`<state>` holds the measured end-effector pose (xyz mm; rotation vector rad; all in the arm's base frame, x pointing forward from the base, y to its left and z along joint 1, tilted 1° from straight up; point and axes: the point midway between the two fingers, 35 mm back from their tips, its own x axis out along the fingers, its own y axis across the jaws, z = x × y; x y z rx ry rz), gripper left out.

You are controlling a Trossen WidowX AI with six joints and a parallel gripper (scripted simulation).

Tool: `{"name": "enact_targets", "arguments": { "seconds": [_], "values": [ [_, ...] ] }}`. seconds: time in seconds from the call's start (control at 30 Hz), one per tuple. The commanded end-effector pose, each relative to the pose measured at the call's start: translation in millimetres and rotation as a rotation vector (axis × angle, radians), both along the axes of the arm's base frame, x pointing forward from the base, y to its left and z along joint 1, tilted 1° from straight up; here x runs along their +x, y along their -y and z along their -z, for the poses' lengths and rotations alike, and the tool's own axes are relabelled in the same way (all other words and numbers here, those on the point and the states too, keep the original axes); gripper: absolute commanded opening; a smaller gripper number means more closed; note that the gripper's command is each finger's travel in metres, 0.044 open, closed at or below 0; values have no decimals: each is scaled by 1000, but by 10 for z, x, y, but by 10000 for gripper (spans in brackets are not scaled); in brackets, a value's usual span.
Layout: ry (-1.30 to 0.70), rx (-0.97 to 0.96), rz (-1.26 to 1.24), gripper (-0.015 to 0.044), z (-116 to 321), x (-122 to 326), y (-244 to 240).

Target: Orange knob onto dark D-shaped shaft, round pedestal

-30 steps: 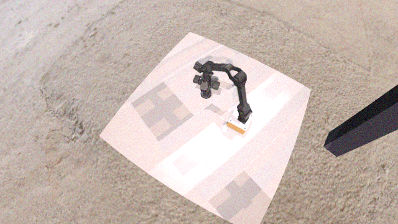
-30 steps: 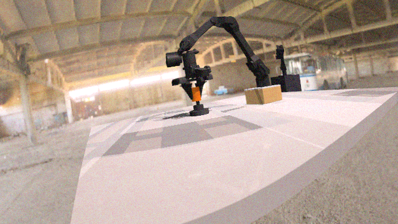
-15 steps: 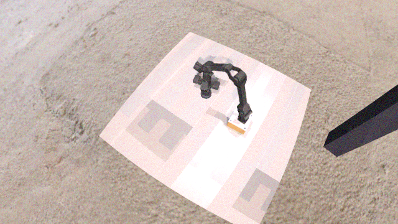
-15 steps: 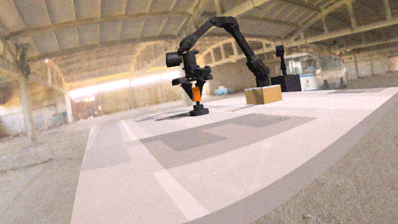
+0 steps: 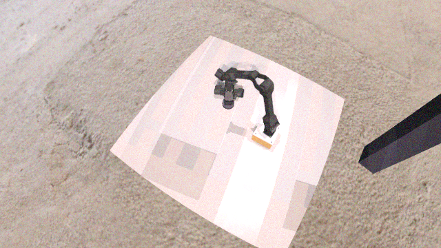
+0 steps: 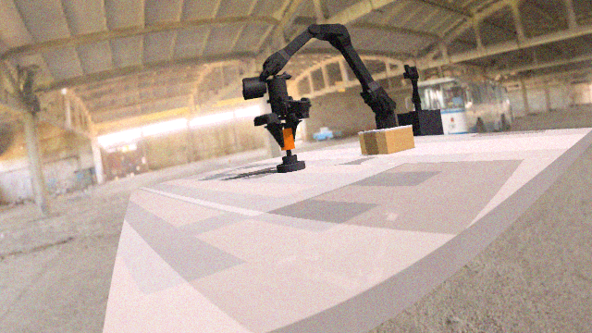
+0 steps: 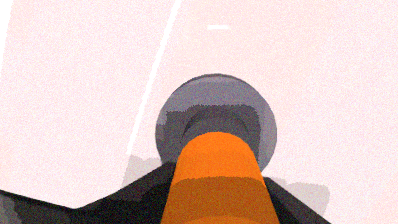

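The orange knob is held upright between the fingers of my gripper, which is shut on it. The round dark pedestal stands on the table under the knob. A short length of the dark shaft shows between the knob's lower end and the pedestal, so the knob is above the pedestal and not against it. Whether the shaft's tip is inside the hole or only touches the knob cannot be told. The flat sides of shaft and hole are hidden.
The arm's base stands on a tan box to the right of the pedestal. A black box with a post is behind it. A thick dark beam reaches in from the right. Shadow patches lie on the pale table.
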<state>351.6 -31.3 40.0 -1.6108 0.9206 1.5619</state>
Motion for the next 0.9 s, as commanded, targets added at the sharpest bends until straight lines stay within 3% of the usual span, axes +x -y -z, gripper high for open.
{"name": "enact_targets", "arguments": {
  "seconds": [0.0, 0.87],
  "values": [
    [7, -4, -7, 0, 12, 4, 7],
    [7, -4, -2, 0, 178, -11, 9]
  ]
}}
